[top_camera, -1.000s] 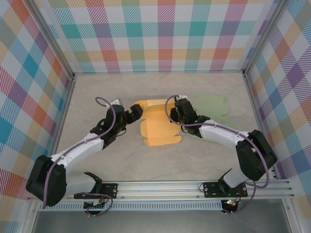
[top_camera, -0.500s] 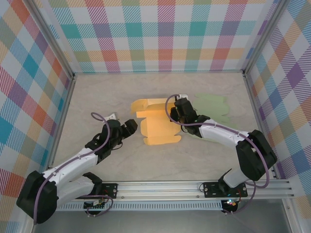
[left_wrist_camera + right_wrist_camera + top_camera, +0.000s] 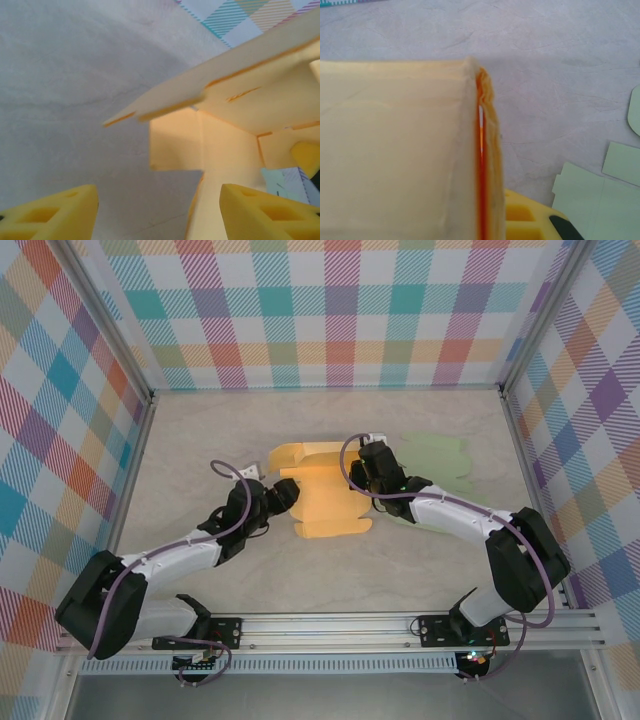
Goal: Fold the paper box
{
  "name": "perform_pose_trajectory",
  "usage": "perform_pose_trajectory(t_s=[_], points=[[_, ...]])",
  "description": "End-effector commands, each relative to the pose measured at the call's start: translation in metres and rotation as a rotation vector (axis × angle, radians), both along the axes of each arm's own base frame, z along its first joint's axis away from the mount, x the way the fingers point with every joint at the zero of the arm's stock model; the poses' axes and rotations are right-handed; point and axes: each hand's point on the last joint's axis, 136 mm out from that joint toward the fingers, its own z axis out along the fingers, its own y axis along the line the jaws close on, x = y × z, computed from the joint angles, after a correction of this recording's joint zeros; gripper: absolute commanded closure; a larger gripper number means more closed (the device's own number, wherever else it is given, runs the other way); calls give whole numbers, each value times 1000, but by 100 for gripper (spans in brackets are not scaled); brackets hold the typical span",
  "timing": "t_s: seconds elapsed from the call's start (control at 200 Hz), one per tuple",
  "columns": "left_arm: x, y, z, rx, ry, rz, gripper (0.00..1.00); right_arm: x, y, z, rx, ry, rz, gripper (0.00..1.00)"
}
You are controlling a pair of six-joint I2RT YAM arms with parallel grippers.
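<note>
Near the middle of the table [image 3: 200, 430], the orange paper box [image 3: 325, 495] is lying partly folded, its far-left flap lifting off the surface. Bare tabletop is surrounding it toward the far wall, toward the left wall and toward the near rail, giving free room on those three sides. On its right side the room is tighter: a pale green cut sheet [image 3: 440, 465] is lying flat just beside it.

At the box's left edge the left gripper [image 3: 283, 495] is sitting with its claw spread. From the left wrist, the two yellow fingers [image 3: 50, 215] are standing well apart with open table between them, and a raised flap of the box [image 3: 240, 100] is slanting across ahead. Under that flap, upright panels are forming a shallow hollow, and a slotted wall is showing on its right.

At the box's right edge the right gripper [image 3: 362, 475] is pinching the cardboard, claw pressed together on it. From the right wrist, the doubled-over edge of the box [image 3: 395, 150] is running straight up from a yellow finger [image 3: 525, 220], and the green sheet [image 3: 590, 195] is lying apart to the right on the table.
</note>
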Motion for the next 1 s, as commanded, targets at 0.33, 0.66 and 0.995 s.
perform_pose_trajectory(t_s=[0.33, 0.66, 0.995], points=[[19, -43, 54, -76, -141, -115, 60, -3, 11, -5, 55, 13, 18, 100], [27, -81, 52, -117, -153, -215, 66, -3, 15, -11, 50, 33, 24, 100], [33, -92, 45, -138, -131, -238, 68, -3, 19, -12, 57, 39, 40, 100]])
